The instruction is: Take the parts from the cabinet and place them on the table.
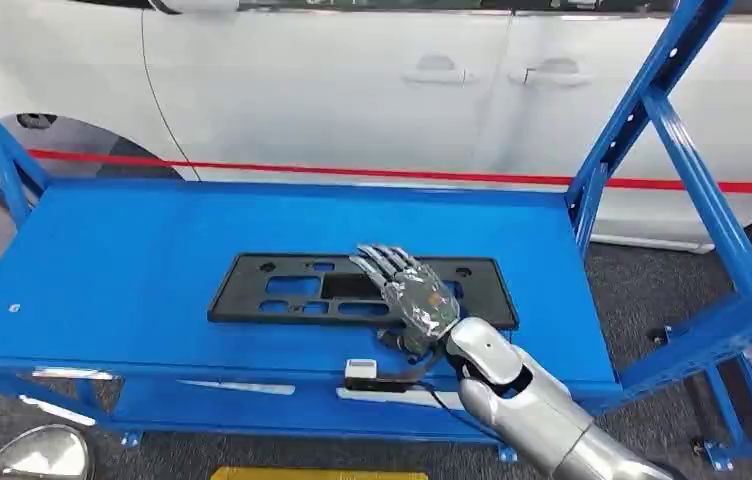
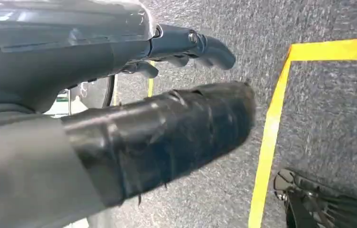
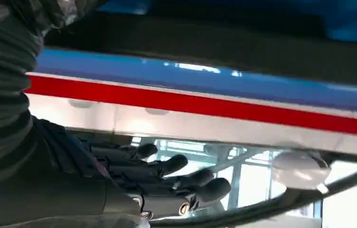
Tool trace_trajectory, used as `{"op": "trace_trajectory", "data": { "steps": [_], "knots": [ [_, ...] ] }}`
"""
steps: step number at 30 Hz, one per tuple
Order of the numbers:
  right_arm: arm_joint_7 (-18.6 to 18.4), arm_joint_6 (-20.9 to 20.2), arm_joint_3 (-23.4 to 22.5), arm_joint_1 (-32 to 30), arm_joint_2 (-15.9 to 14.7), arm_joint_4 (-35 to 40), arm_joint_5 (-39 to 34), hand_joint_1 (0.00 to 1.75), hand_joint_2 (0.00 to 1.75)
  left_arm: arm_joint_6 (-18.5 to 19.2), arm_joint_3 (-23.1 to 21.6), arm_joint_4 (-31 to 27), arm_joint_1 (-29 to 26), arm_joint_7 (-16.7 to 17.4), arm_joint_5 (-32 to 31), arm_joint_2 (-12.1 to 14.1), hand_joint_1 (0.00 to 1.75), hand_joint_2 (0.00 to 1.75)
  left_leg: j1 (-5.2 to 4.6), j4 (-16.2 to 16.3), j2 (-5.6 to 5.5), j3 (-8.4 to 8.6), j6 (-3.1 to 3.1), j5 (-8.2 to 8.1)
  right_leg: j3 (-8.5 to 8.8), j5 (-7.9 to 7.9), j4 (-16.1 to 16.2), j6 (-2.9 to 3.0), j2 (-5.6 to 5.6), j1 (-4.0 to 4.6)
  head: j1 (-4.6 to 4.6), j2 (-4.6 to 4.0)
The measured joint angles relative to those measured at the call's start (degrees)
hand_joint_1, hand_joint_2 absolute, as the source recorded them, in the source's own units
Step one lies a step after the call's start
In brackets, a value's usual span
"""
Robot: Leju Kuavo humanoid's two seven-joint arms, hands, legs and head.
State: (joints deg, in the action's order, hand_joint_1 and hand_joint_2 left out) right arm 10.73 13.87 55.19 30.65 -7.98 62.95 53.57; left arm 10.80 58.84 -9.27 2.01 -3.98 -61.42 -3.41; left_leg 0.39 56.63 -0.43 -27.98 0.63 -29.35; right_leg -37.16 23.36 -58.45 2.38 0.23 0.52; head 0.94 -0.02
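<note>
From the head view we see our right hand point(image 1: 414, 297) stretched flat and open over the black plastic part point(image 1: 282, 290), a long flat plate with rectangular cut-outs that lies near the front edge of the smooth blue cabinet shelf point(image 1: 112, 260), the fingers holding nothing. The right wrist view adds the dark fingers point(image 3: 176, 178) spread apart against the glossy white car point(image 3: 243, 121) behind a red tape. In the left wrist view our left hand point(image 2: 167, 109) hangs over coarse grey carpet point(image 2: 328, 123) crossed by a yellow line point(image 2: 269, 137), fingers apart and holding nothing.
</note>
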Motion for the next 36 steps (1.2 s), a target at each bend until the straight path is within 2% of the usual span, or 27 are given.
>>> {"op": "trace_trajectory", "data": {
  "steps": [1, 2, 4, 5, 6, 7, 8, 10, 11, 12, 13, 14, 15, 16, 17, 18, 19, 24, 25, 27, 36],
  "knots": [
    [0.63, -2.05, 0.02, 0.27, -0.09, -0.04, -1.36, 0.0, 1.75, 0.0, 0.0, 0.0, 0.0, -0.02, -0.04, 0.3, 0.0, 0.0, -0.01, 0.21, 0.0, 0.14, -0.2, -0.34, 0.89, -0.01, 0.6, 0.04, 0.12, -0.46, -0.1, 0.0],
    [1.58, -4.14, 0.18, 0.7, -0.28, -0.2, -2.82, 0.0, 1.75, 0.04, 0.0, 0.0, -0.02, -0.02, -0.11, 0.24, 0.0, 0.0, 0.18, 1.92, 0.05, -0.31, -0.37, -1.33, 1.59, 0.03, 1.01, 0.15, 0.21, -0.63, -0.04, 0.0],
    [5.49, -10.91, 2.27, 2.71, -2.38, -0.59, -7.96, 0.0, 1.75, 0.39, 0.0, 0.0, 0.33, -0.02, -0.37, 0.41, 0.0, 0.0, 0.36, 10.45, 0.1, -5.12, -1.13, -5.55, 1.9, 0.45, 1.0, 0.54, 0.21, -0.71, 0.07, 0.0],
    [7.05, -12.23, 3.14, 3.21, -3.31, -0.63, -9.76, 0.0, 1.75, 0.48, 0.0, 0.0, 0.37, 0.02, -0.26, 0.61, 0.0, 0.0, 0.4, 14.55, 0.11, -7.69, -1.38, -7.2, 2.01, 0.71, 0.92, 0.54, 0.17, -0.68, 0.06, 0.0],
    [7.63, -12.47, 3.62, 3.48, -4.58, -0.66, -10.61, 0.0, 1.75, 0.52, 0.0, 0.0, 0.38, 0.19, -0.04, 0.76, 0.0, 0.0, 0.39, 17.17, 0.1, -9.6, -1.45, -7.76, 2.12, 0.97, 0.74, 0.47, 0.07, -0.67, 0.06, 0.0],
    [7.87, -13.04, 4.05, 3.93, -5.49, -0.68, -11.41, 0.0, 1.75, 0.55, 0.0, 0.0, 0.29, 0.26, 0.0, 0.87, 0.0, 0.0, 0.4, 17.16, 0.12, -10.24, -1.47, -6.72, 2.3, 1.26, 0.53, 0.46, 0.04, -0.69, 0.07, 0.0],
    [7.91, -13.99, 4.35, 4.48, -6.41, -0.66, -12.48, 0.0, 1.75, 0.61, 0.0, 0.0, 0.15, 0.31, 0.0, 1.01, 0.0, 0.0, 0.4, 14.54, 0.12, -9.65, -1.39, -4.26, 2.47, 1.6, 0.23, 0.4, 0.05, -0.75, 0.06, 0.0],
    [7.93, -15.21, 4.83, 5.72, -8.07, -0.46, -13.97, 0.0, 1.75, 0.79, 0.02, 0.0, -0.2, 0.26, -0.02, 1.29, 0.0, 0.0, 0.56, 4.7, 0.16, -6.06, -1.28, 2.73, 2.83, 2.37, -0.57, 0.11, 0.22, -0.89, 0.06, 0.0],
    [7.76, -15.12, 4.92, 6.02, -8.46, -0.37, -14.07, 0.0, 1.75, 0.85, 0.02, 0.0, -0.31, 0.09, -0.02, 1.31, 0.0, 0.0, 0.53, 2.93, 0.02, -5.26, -1.24, 2.73, 2.85, 2.56, -0.69, -0.13, 0.33, -0.87, 0.02, 0.0],
    [7.13, -14.55, 5.18, 6.31, -8.81, -0.33, -14.14, 0.0, 1.75, 0.92, 0.04, 0.0, -0.07, -0.09, 0.02, 1.36, 0.0, 0.0, 0.04, 1.73, 0.15, -6.0, -0.95, 1.0, 2.61, 2.51, -0.98, -0.35, 0.44, -0.72, 0.07, 0.0],
    [6.73, -14.13, 5.31, 6.37, -9.01, -0.31, -14.12, 0.0, 1.75, 0.94, 0.04, 0.0, 0.08, -0.33, 0.04, 1.36, 0.0, 0.0, 0.01, 2.27, 0.13, -5.66, -0.13, 2.14, 2.28, 2.66, -1.02, -0.71, 0.44, -0.57, 0.07, 0.0],
    [5.93, -13.38, 5.53, 6.26, -9.29, -0.26, -13.71, 0.0, 1.75, 0.92, 0.04, 0.0, 0.07, -0.57, 0.13, 1.35, 0.0, 0.0, 0.01, 2.09, 0.04, -5.63, 0.2, 2.66, 2.46, 2.76, -0.97, -0.93, 0.42, -0.57, 0.0, 0.0],
    [5.39, -12.67, 5.73, 6.27, -9.38, -0.26, -13.44, 0.0, 1.75, 0.92, 0.07, 0.0, 0.06, -0.9, 0.18, 1.33, 0.0, 0.0, 0.46, 1.69, 0.01, -5.49, -0.2, 3.0, 2.51, 3.23, -1.39, -0.46, 0.35, -0.17, -0.07, 0.0],
    [4.61, -11.76, 5.88, 6.26, -9.42, -0.26, -13.15, 0.0, 1.75, 0.83, 0.11, 0.0, 0.09, -1.07, 0.22, 1.33, 0.0, 0.0, 0.32, 1.74, 0.04, -5.49, -0.24, 3.02, 2.44, 2.68, -1.15, 0.82, 0.43, -0.27, 0.0, 0.0],
    [3.89, -11.01, 6.05, 6.19, -9.4, -0.26, -12.57, 0.0, 1.75, 0.74, 0.18, 0.0, 0.17, -1.22, 0.26, 1.31, 0.0, 0.0, 0.17, 1.73, 0.04, -5.48, -0.22, 3.01, 2.52, 2.73, -1.0, 0.8, 0.44, -0.26, -0.02, 0.0],
    [3.12, -10.42, 6.16, 6.03, -9.4, -0.28, -12.15, 0.42, 1.75, 0.57, 0.26, 0.0, 0.19, -1.33, 0.5, 1.33, 0.0, 0.0, 0.14, 1.73, -0.01, -5.47, -0.13, 2.99, 2.6, 2.74, -0.98, 0.79, 0.39, -0.31, 0.0, 0.0],
    [2.33, -9.76, 6.21, 5.9, -9.4, -0.37, -11.8, 1.71, 1.75, 0.48, 0.33, 0.0, 0.2, -1.4, 0.7, 1.31, 0.0, 0.0, 0.12, 1.73, -0.04, -5.48, -0.12, 2.99, 2.69, 2.73, -0.82, 0.78, 0.36, -0.31, -0.04, 0.0],
    [-0.53, -5.78, 6.01, 4.59, -7.78, -1.49, -10.18, 1.75, 1.75, 0.42, 1.14, 0.0, 0.38, -1.25, 1.25, 1.29, 0.0, 0.0, 0.02, 1.75, -0.01, -5.47, 0.21, 2.93, 2.82, 2.53, -0.46, 0.27, 0.37, -0.36, -0.02, 0.0],
    [-0.5, -5.05, 5.79, 4.15, -7.17, -2.01, -10.09, 1.75, 1.75, 0.42, 1.35, 0.0, 0.42, -1.11, 1.27, 1.29, 0.0, 0.0, -0.01, 1.77, -0.01, -5.47, 0.21, 2.93, 2.83, 2.51, -0.44, -0.01, 0.37, -0.39, -0.02, 0.0],
    [-0.29, -4.1, 5.11, 3.18, -6.27, -2.73, -10.09, 1.75, 1.75, 0.42, 1.51, 0.0, 0.4, -0.96, 1.46, 1.25, 0.0, 0.0, -0.1, 1.8, -0.01, -5.48, 0.29, 2.9, 2.83, 2.56, -0.42, -1.22, 0.37, -0.59, -0.02, 0.0],
    [0.39, -2.68, 3.1, 2.38, -4.68, -3.37, -9.66, 1.75, 1.75, 0.39, 2.49, 0.0, 0.36, -0.94, 1.95, 1.01, 0.0, 0.0, -0.06, 1.81, -0.01, -5.36, 0.34, 2.96, 2.87, 2.56, -0.48, -1.33, 0.36, -0.5, -0.02, 0.0]
  ]
}}
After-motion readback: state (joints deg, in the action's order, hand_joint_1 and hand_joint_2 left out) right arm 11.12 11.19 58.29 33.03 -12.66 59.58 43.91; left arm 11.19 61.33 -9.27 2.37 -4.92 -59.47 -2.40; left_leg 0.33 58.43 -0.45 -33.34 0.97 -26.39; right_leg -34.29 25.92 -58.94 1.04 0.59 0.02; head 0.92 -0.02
